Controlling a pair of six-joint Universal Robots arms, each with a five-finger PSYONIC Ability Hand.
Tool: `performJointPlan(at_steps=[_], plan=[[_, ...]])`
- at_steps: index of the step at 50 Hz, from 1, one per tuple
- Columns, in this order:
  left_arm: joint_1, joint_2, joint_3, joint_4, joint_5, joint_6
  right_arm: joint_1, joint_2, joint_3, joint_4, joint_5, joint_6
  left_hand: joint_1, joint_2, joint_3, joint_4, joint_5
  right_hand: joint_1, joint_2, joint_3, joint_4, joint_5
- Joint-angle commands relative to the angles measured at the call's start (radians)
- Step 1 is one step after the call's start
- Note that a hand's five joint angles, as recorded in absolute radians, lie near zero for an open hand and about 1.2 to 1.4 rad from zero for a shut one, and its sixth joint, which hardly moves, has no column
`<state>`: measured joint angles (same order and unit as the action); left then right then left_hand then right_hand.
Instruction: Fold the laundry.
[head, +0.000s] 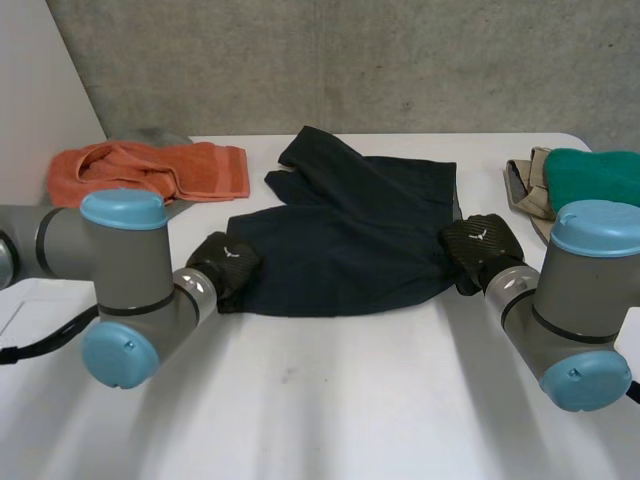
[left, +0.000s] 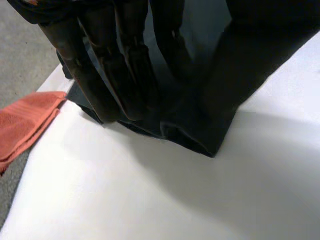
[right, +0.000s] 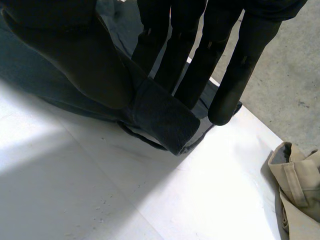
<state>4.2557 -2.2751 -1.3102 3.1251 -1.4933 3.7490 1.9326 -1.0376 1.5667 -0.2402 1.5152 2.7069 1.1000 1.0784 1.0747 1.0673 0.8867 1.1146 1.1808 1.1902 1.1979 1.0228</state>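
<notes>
Your left arm (head: 125, 290) and right arm (head: 585, 300) reach over the white table (head: 330, 400) to the dark garment (head: 350, 230) spread at its middle. The left hand (head: 225, 265) pinches the near left corner between fingers and thumb, and the right hand (head: 480, 245) pinches the near right corner likewise. Holding both near corners likely lets you carry that edge over evenly for a fold.
</notes>
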Motion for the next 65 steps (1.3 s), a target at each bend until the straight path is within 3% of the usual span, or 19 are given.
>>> performJointPlan(at_steps=[1, 5, 8, 13, 15, 18, 23, 31, 33, 34, 36, 42, 46, 48, 65], plan=[[-0.025, 0.011, 0.031, -0.040, -0.047, 0.003, -0.004, -0.033, 0.007, 0.013, 0.002, -0.006, 0.296, 0.318, 0.322, 0.329, 0.335, 0.282, 0.215, 0.206, 0.198, 0.199], [-0.027, 0.090, 0.006, -0.129, -0.077, 0.009, -0.015, -0.088, 0.021, 0.062, -0.010, -0.024, 0.296, 0.318, 0.322, 0.329, 0.335, 0.282, 0.215, 0.206, 0.198, 0.199], [-0.027, 0.181, -0.033, -0.239, -0.078, 0.047, -0.023, -0.140, 0.029, 0.169, -0.049, -0.132, 0.296, 0.318, 0.322, 0.329, 0.335, 0.282, 0.215, 0.206, 0.198, 0.199], [-0.036, 0.287, -0.133, -0.535, -0.061, 0.204, -0.055, -0.232, 0.085, 0.519, -0.159, -0.473, 0.296, 0.318, 0.322, 0.329, 0.335, 0.282, 0.215, 0.206, 0.198, 0.199], [-0.045, 0.328, -0.184, -0.681, -0.022, 0.279, -0.087, -0.274, 0.122, 0.717, -0.197, -0.652, 0.296, 0.318, 0.322, 0.329, 0.335, 0.282, 0.215, 0.206, 0.198, 0.199], [-0.065, 0.374, -0.221, -0.782, 0.065, 0.331, -0.124, -0.315, 0.145, 0.825, -0.237, -0.765, 0.296, 0.318, 0.322, 0.329, 0.335, 0.282, 0.215, 0.206, 0.198, 0.199], [-0.094, 0.399, -0.202, -0.763, 0.130, 0.284, -0.116, -0.323, 0.142, 0.774, -0.247, -0.659, 0.296, 0.318, 0.322, 0.329, 0.335, 0.282, 0.215, 0.206, 0.198, 0.199], [-0.099, 0.263, -0.014, -0.613, 0.009, 0.212, -0.118, -0.243, 0.090, 0.673, -0.205, -0.530, 0.241, 0.263, 0.267, 0.274, 0.280, 0.282, 0.215, 0.206, 0.198, 0.199], [-0.096, 0.232, 0.023, -0.591, -0.001, 0.210, -0.116, -0.228, 0.082, 0.651, -0.190, -0.510, -0.273, -0.251, -0.248, -0.240, -0.234, 0.282, 0.215, 0.206, 0.198, 0.199], [-0.089, 0.203, 0.060, -0.571, -0.007, 0.210, -0.113, -0.214, 0.078, 0.630, -0.176, -0.489, -0.709, -0.687, -0.684, -0.676, -0.670, 0.282, 0.215, 0.206, 0.198, 0.199], [-0.082, 0.178, 0.100, -0.551, -0.004, 0.204, -0.110, -0.205, 0.073, 0.610, -0.164, -0.473, -0.807, -0.786, -0.782, -0.774, -0.768, 0.282, 0.215, 0.206, 0.198, 0.199], [-0.053, 0.091, 0.247, -0.442, 0.016, 0.124, -0.098, -0.199, 0.079, 0.555, -0.153, -0.453, -0.734, -0.713, -0.709, -0.702, -0.696, 0.282, 0.215, 0.206, 0.198, 0.199], [-0.031, 0.010, 0.342, -0.372, 0.045, 0.054, -0.092, -0.194, 0.081, 0.527, -0.148, -0.446, -0.306, -0.285, -0.281, -0.274, -0.268, 0.282, 0.215, 0.206, 0.198, 0.199], [-0.022, -0.050, 0.406, -0.350, 0.073, 0.031, -0.090, -0.191, 0.081, 0.515, -0.148, -0.441, -0.220, -0.199, -0.195, -0.188, -0.182, 0.282, 0.215, 0.206, 0.198, 0.199], [0.021, -0.377, 0.758, -0.346, 0.168, 0.054, -0.089, -0.162, 0.081, 0.480, -0.148, -0.430, -0.343, -0.322, -0.318, -0.311, -0.305, 0.282, 0.215, 0.206, 0.198, 0.199]])
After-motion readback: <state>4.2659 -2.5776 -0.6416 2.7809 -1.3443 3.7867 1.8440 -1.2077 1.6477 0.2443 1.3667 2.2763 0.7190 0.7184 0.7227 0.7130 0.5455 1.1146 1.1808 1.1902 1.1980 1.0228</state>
